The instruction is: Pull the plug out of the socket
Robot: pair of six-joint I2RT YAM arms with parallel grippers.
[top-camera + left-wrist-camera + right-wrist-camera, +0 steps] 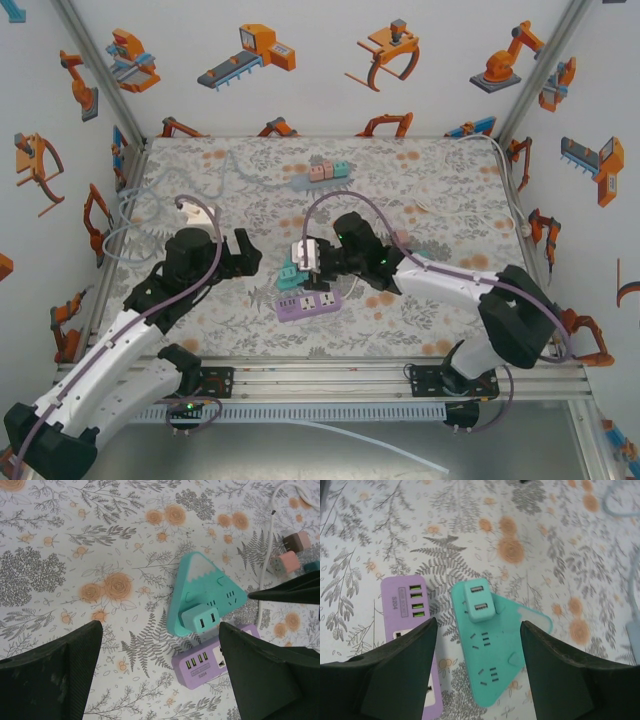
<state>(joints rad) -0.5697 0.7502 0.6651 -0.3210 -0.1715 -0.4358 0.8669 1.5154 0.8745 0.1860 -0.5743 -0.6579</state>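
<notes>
Right tool [477,625]: spread, empty, lined up on plug [479,600] for my pull. Plug: frame centre, seated in teal socket [495,665], beside purple strip [402,600]. Left tool [160,627]: agape, empty, likely my brace for socket.

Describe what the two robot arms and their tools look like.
The left arm and right arm both have white links joined by black joint housings, with a lilac cable looping along each. The left tool and right tool are black, each with two broad, wedge-shaped matte fingers that look slightly scuffed.
</notes>
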